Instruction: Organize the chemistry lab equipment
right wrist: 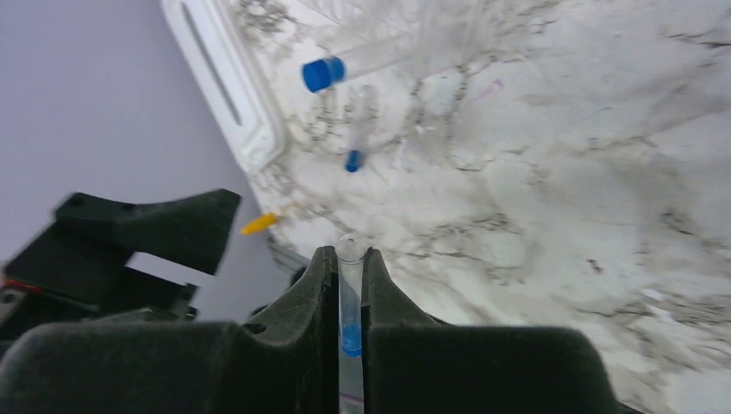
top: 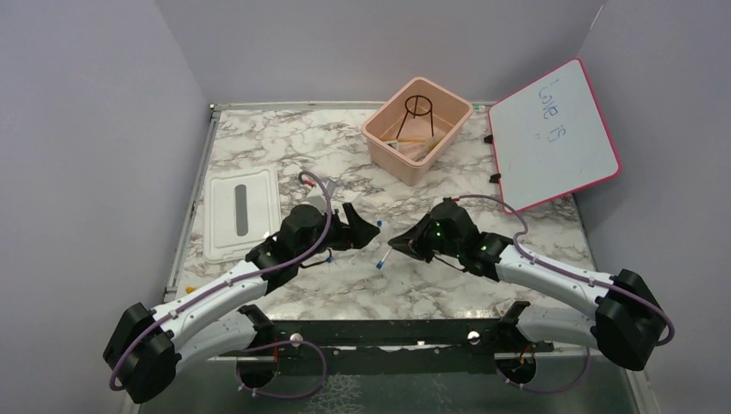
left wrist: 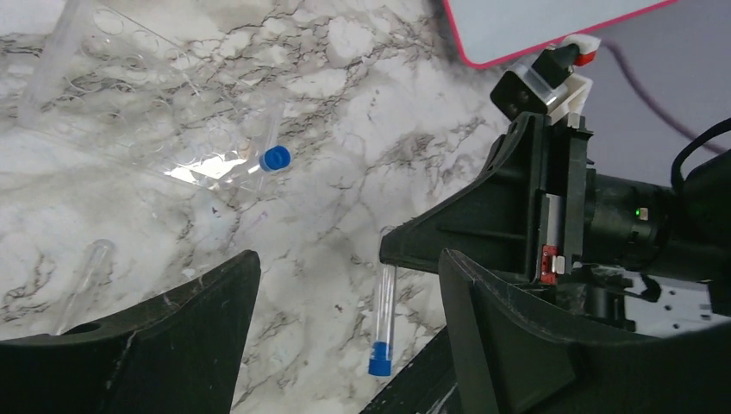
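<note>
**A:** Anyone else watching this? At the back of the marble desk, the pink bin already has the black wire tripod standing in it. There are a few more bits in there that I can't make out.

**B:** Yep. The tripod looks stiff and light, so no drama there. The clear rack lying on the desk by the left arm looks trickier. It's hard, glossy plastic and probably slippery, so I'd take it by an edge wall.

**A:** And the bigger capped tube resting against it?

**B:** It's round, so it'll roll. I'd grab it across the middle of the body, not by the cap.

**A:** Then there's the little tube, out between the two arms. The right tool is pinching it near its rounded closed end, with the blue cap hanging down. I can't tell if the cap touches the desk. The left tool is just beside it, jaws spread wide with nothing in them.

**B:** That one weighs next to nothing and it's thin-walled and smooth. I'd guess it slips if held loosely and cracks if squeezed hard. Held that near the end, it can swing, so a grip nearer the middle would be steadier.
</note>
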Available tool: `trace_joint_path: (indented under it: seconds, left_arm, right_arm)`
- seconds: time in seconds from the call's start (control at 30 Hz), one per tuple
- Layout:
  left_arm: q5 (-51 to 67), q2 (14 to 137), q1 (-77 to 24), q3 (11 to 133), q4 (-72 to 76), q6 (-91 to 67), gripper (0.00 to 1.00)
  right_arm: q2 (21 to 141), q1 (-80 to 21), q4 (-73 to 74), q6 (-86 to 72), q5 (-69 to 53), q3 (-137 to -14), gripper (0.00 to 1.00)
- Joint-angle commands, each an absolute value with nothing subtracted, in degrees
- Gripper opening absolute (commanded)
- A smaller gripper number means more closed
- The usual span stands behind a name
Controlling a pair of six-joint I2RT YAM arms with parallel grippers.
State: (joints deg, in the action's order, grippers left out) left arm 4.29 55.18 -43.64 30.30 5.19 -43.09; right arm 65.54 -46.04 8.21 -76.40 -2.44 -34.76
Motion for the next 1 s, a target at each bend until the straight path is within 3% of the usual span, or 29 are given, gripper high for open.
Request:
trace_joint_path:
  seconds: [0.0, 0.2, 0.53, 0.97]
  left_arm:
    - [1.13, 52.93, -44.03, 29.03, 9.06, -53.19, 0.77]
    - [3.36, 52.2, -44.03, 27.09, 16.36, -57.14, 0.75]
    - [5.64, 53.99, -44.16, 27.33, 18.27, -57.9, 0.48]
    - [7.3, 53.49, -44.73, 26.44, 17.24, -55.29, 0.44]
  right_arm:
    - [66.18, -46.12, -1.51, -90.83, -1.77, -35.9, 0.01]
    - [65.92, -46.13, -0.98, -101.22, -0.26, -36.33, 0.01]
    - [64.52, -46.12, 1.64, -107.63, 4.03, -36.94, 0.01]
    - [64.79, -45.71, -0.95, -108.9, 5.87, -37.4, 0.0]
